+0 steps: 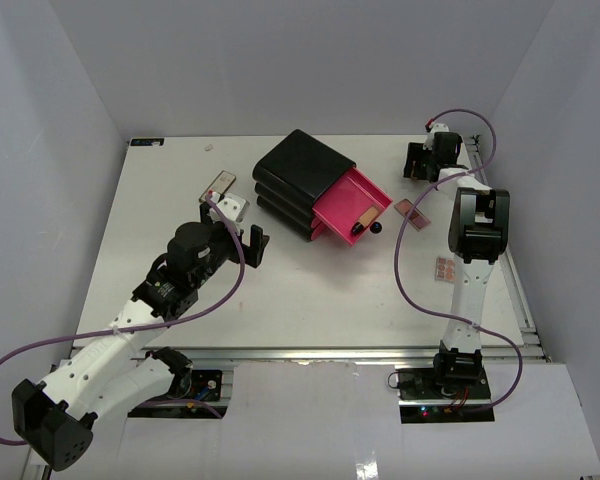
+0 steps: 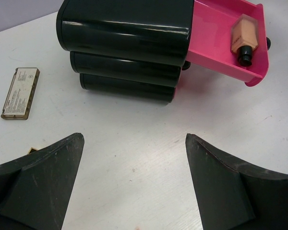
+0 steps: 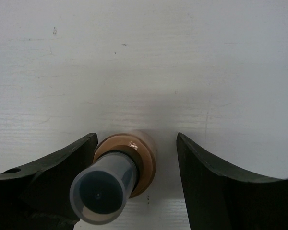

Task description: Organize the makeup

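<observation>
Beige foundation bottle (image 3: 119, 176) upright, cap skyward, inside right gripper (image 3: 137, 143)

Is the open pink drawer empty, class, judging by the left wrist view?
No, a beige foundation bottle with a dark cap lies inside the pink drawer.

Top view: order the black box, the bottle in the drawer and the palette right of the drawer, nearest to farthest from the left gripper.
1. Box, just ahead of the left gripper, mid-table.
2. Bottle, lying in the open pink drawer, right of the box.
3. Palette, farther right, past the drawer.
</observation>
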Controlling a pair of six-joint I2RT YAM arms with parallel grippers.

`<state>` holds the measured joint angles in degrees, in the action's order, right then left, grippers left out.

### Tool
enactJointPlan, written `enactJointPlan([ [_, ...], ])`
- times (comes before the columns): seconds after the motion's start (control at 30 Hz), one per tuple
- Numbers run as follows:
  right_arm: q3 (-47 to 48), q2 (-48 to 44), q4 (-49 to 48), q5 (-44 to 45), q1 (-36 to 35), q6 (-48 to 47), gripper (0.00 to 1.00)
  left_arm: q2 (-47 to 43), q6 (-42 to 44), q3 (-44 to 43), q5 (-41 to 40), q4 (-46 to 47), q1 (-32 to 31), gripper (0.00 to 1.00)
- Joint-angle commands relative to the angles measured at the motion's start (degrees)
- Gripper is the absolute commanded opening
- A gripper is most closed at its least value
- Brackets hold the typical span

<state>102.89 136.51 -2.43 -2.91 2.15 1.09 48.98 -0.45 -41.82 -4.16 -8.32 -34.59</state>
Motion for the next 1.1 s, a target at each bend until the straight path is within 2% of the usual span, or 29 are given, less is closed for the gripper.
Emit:
enactJointPlan([
  [0.0,0.5,-1.5,-0.9,0.4,-0.1,-0.7,0.69,-0.1,0.2,0.1,1.2,1.0,0.4,0.98],
  [0.1,0.0,-1.9,-1.3,0.1,-0.1,-0.7,0.67,-0.1,0.2,0.1,1.3,1.0,0.5,0.98],
  [0.43,-3.0,-4.8,-3.3,-0.1,-0.1,-4.3,0.39,-0.1,0.2,0.2,1.3,1.1,0.6,0.98],
  [0.67,-7.0,-9.2,-4.4,-1.6,-0.1,-7.8,0.24,-0.3,0.2,0.2,1.5,1.1,0.8,0.98],
  [0.83,-17.4,-22.2,-6.6,-6.0,-0.4,-15.2,0.15,-0.8,0.2,0.1,2.0,1.1,0.8,0.98],
  [0.87,-20.8,-25.1,-6.4,-7.8,-0.6,-19.0,0.15,-0.9,0.2,0.0,2.2,1.0,0.8,0.98],
  [1.0,-27.6,-38.8,-2.1,-10.8,-2.0,-28.0,0.12,-1.6,0.2,-0.3,3.3,0.9,0.8,0.98],
  [1.07,-29.1,-42.3,0.1,-11.4,-2.8,-31.2,0.11,-2.2,0.2,-0.2,3.6,0.8,0.8,0.98],
])
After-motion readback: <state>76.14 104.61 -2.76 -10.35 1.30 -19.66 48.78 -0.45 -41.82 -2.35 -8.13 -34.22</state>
